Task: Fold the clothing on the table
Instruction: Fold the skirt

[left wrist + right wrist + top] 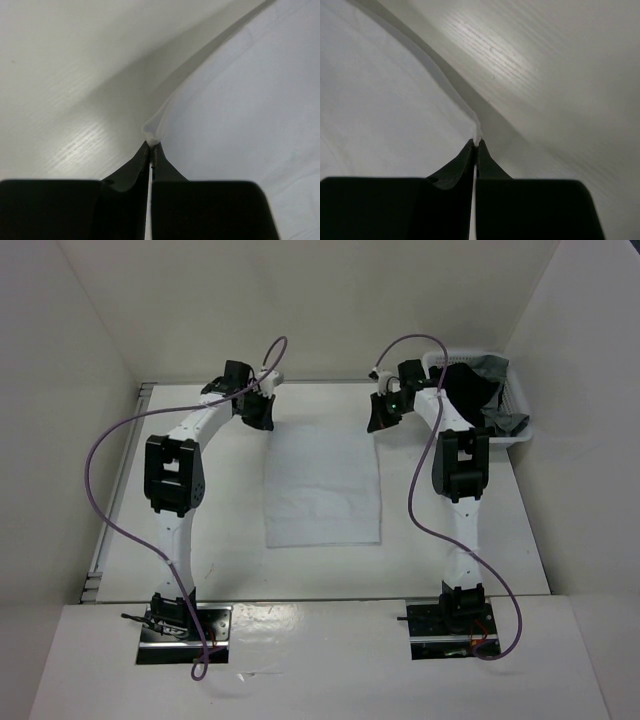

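Clothing [322,490] lies spread flat as a white rectangle on the middle of the table [230,540], between my two arms. My left gripper [151,147] is clamped on its far left corner. From that wrist I see the jaws pressed together, with a small peak of white fabric pinched at their tips and the cloth's edge running away up to the right. My right gripper [476,144] is clenched the same way on the far right corner, a thin lip of cloth caught between its tips. Beyond my right arm, a white slatted basket [515,405] at the table's far right corner holds dark garments [468,385].
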Controlling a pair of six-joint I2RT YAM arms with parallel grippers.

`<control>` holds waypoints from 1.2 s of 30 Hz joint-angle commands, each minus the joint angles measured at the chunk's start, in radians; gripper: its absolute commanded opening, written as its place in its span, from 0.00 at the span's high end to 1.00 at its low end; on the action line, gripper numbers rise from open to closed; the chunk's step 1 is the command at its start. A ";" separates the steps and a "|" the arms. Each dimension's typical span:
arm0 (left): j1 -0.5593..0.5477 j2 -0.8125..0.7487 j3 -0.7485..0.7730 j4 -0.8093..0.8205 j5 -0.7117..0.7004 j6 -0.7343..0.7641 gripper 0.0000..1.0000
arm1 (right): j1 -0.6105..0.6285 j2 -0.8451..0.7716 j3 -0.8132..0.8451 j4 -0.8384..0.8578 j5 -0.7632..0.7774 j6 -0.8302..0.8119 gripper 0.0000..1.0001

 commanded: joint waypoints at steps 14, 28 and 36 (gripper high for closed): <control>0.034 -0.012 0.211 -0.048 0.027 0.019 1.00 | 0.007 -0.185 0.067 0.014 0.097 0.027 0.99; 0.074 -0.325 -0.208 -0.016 0.157 0.102 1.00 | 0.016 -0.591 -0.358 -0.030 0.002 -0.186 0.99; 0.083 -0.428 -0.281 -0.154 0.251 0.221 1.00 | 0.036 -0.578 -0.372 -0.392 -0.147 -0.479 0.93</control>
